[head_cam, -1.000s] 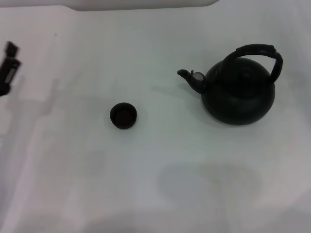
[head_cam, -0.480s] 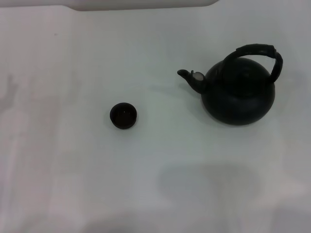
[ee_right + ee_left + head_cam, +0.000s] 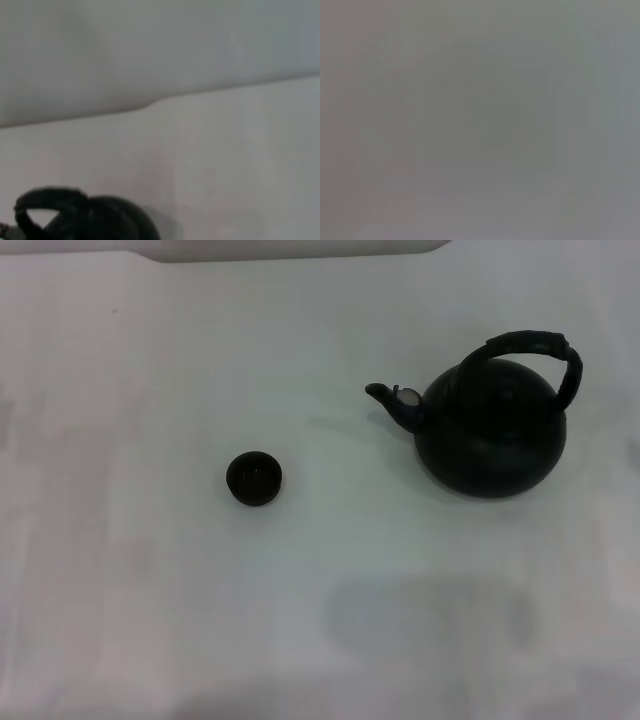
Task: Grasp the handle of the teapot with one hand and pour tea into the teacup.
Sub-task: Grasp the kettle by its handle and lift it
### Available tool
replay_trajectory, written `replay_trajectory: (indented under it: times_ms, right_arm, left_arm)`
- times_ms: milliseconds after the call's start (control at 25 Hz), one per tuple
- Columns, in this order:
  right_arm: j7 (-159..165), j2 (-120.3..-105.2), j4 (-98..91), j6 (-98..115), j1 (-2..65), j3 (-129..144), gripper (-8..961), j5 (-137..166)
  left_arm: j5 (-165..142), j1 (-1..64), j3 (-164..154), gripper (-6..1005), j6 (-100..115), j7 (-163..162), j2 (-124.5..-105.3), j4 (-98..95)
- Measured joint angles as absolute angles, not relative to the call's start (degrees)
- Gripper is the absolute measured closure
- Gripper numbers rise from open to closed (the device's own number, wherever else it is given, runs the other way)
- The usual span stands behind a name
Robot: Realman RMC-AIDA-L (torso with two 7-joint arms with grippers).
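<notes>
The round matte black teapot point(image 3: 492, 432) stands upright on the white table at the right in the head view, its short spout point(image 3: 388, 398) with a pale spot pointing left. Its black arched handle point(image 3: 532, 347) loops over the top. The tiny dark teacup point(image 3: 253, 477) stands to the left of the pot, well apart from it. The right wrist view shows the top of the teapot point(image 3: 102, 220) and its handle point(image 3: 42, 202) from a distance. No gripper shows in any view. The left wrist view shows only a plain grey surface.
The white table point(image 3: 330, 580) fills the head view, with its far edge point(image 3: 290, 252) at the top. In the right wrist view the table's edge point(image 3: 160, 100) runs across the picture behind the pot.
The left gripper, seen at the left edge of the head view a second ago, has moved out of view. The teapot and teacup have not moved.
</notes>
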State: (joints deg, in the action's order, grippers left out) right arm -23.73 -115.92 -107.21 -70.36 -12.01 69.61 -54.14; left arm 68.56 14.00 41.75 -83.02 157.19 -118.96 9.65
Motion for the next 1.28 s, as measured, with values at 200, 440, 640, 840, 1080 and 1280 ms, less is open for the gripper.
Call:
replay_trajectory:
  times_ms: [200,440,640,840,1080,1280]
  right_arm:
    - [-19.2,-115.96,-110.3,-63.5,-17.6,80.2,321,-51.2]
    - [-10.5,-115.84,-110.2,-53.1,-18.4,94.4,322,-40.7]
    - [-3.1,-115.77,-108.6,-45.3,-18.4,102.2,321,-32.5]
    - [-0.8,-115.76,-106.4,-39.9,-18.6,104.4,320,-30.9]
    - [-0.2,-115.64,-105.4,-36.7,-17.7,105.2,321,-30.9]
    - [0.0,-115.65,-103.9,-33.4,-17.0,106.0,322,-31.1]
  left_arm:
    - [70.4,14.9,41.8,111,-82.8,157.0,-118.92,9.3]
    - [70.8,14.8,41.8,111,-82.8,157.1,-118.91,9.2]
    - [70.7,14.7,41.8,112,-82.5,157.0,-118.91,8.4]
    - [70.7,14.5,41.8,111,-82.8,157.0,-118.84,8.4]
    - [70.7,14.9,41.8,111,-82.9,157.0,-118.82,8.5]
    - [70.7,15.3,41.8,112,-82.7,157.1,-118.83,8.5]
